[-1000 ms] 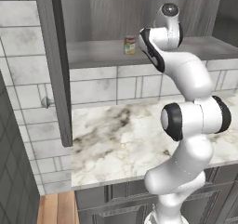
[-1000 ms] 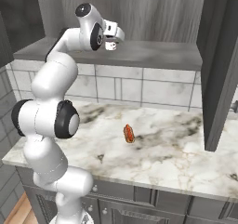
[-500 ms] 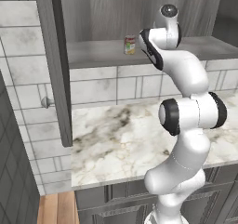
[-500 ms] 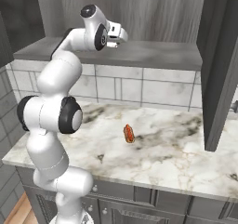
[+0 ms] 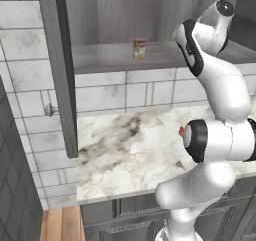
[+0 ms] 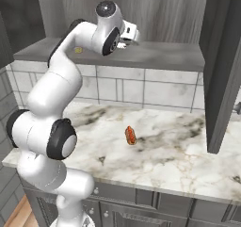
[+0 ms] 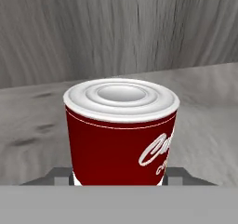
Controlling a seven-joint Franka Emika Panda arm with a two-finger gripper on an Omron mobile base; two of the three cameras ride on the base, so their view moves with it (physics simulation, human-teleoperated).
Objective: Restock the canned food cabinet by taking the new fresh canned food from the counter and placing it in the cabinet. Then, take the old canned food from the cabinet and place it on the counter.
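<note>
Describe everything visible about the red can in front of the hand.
The red can is held upright in the hand, off the grey shelf inside the cabinet. It has a glossy silver-white ringed lid and a dark red upper label with white cursive lettering, partly cut off. The lower half is hidden. Grey parts of the hand flank its base.

Backsplash wall (image 5: 125, 92) is pale grey rectangular tile w/ darker grout, running under the wall units in both base views. Left of it, a dark grey tiled side panel (image 5: 15, 185) drops to the floor. Floor (image 5: 60, 224) is warm orange-brown wood planks, seen at bottom left. Dark grey base units (image 6: 155, 209) w/ framed panel fronts sit below. A small round metal knob (image 5: 48, 109) sticks out near the tile. Lighting is even & soft, no hard shadows.
</note>
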